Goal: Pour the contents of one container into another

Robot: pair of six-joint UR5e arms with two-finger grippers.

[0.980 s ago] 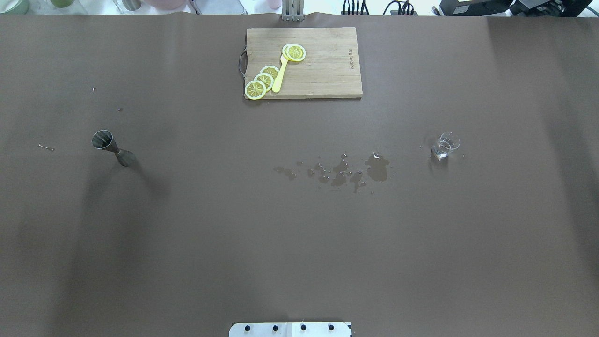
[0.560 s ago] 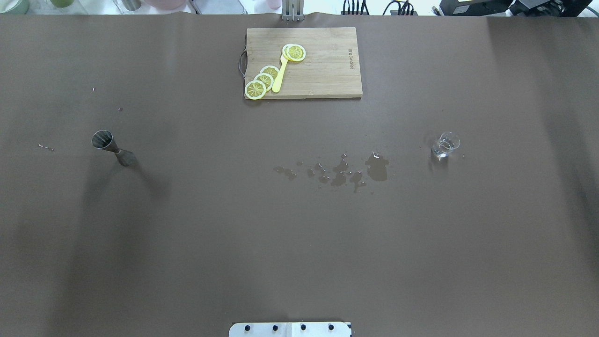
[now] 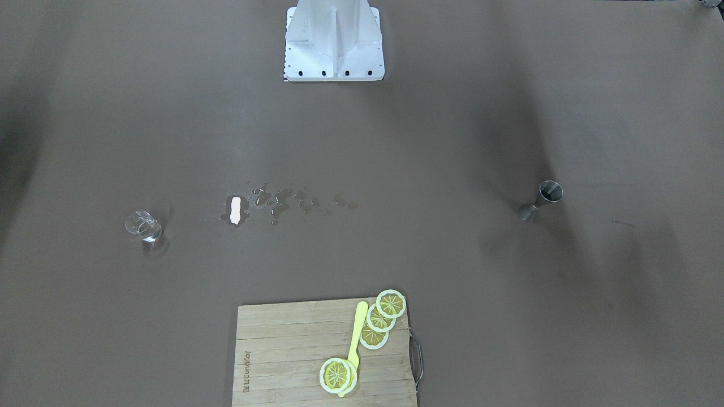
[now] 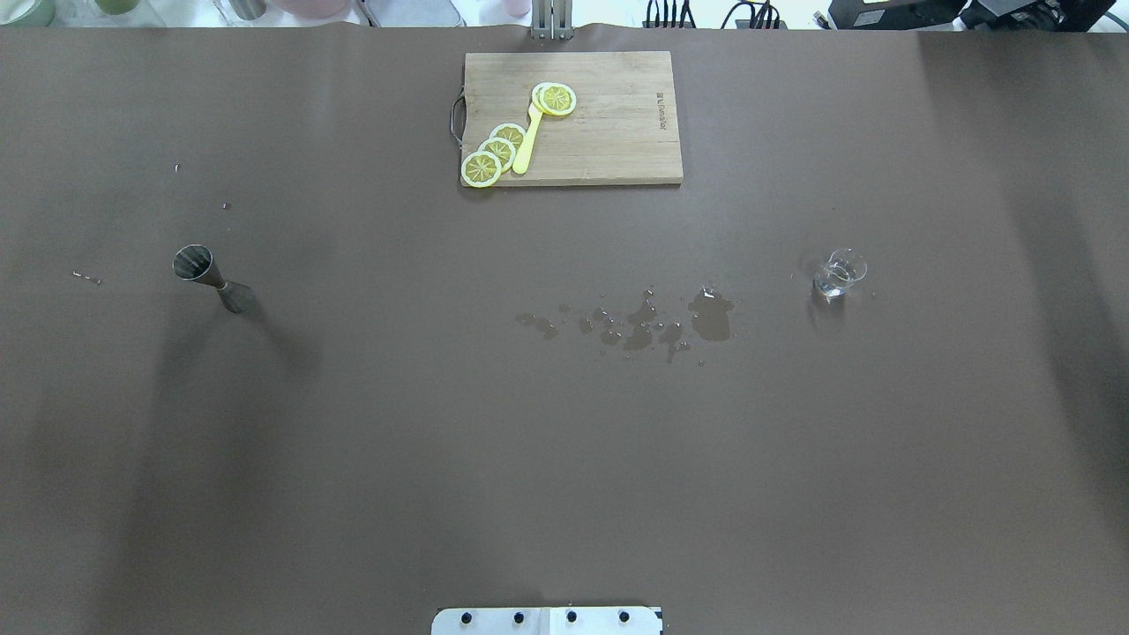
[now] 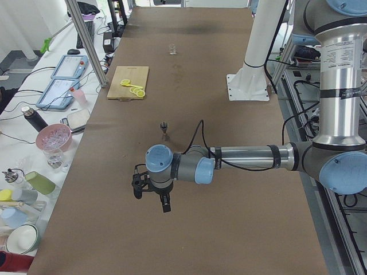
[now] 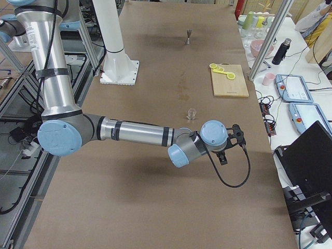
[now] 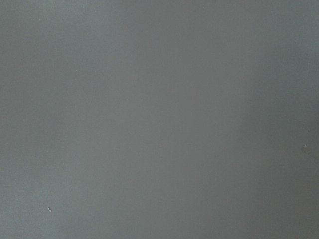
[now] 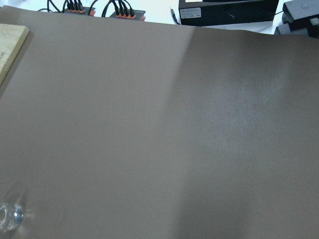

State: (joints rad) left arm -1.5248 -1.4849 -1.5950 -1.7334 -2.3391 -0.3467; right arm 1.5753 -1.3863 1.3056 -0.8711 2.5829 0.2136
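A steel jigger (image 4: 212, 278) stands upright on the brown table's left side, also seen in the front view (image 3: 540, 200). On the right side stands a small clear glass (image 4: 838, 273) with a little liquid; it also shows at the bottom left corner of the right wrist view (image 8: 10, 216). Neither arm shows in the overhead or front views. My left gripper (image 5: 164, 203) hangs over the table's left end, well short of the jigger (image 5: 165, 128). My right gripper (image 6: 223, 157) hovers near the glass (image 6: 192, 113), toward the table's right end. Both grippers are open.
A wet spill (image 4: 653, 322) spreads across the table's middle between the two containers. A wooden cutting board (image 4: 573, 117) with lemon slices and a yellow knife lies at the far edge. Cups, bottles and tablets crowd a side bench (image 5: 51, 143).
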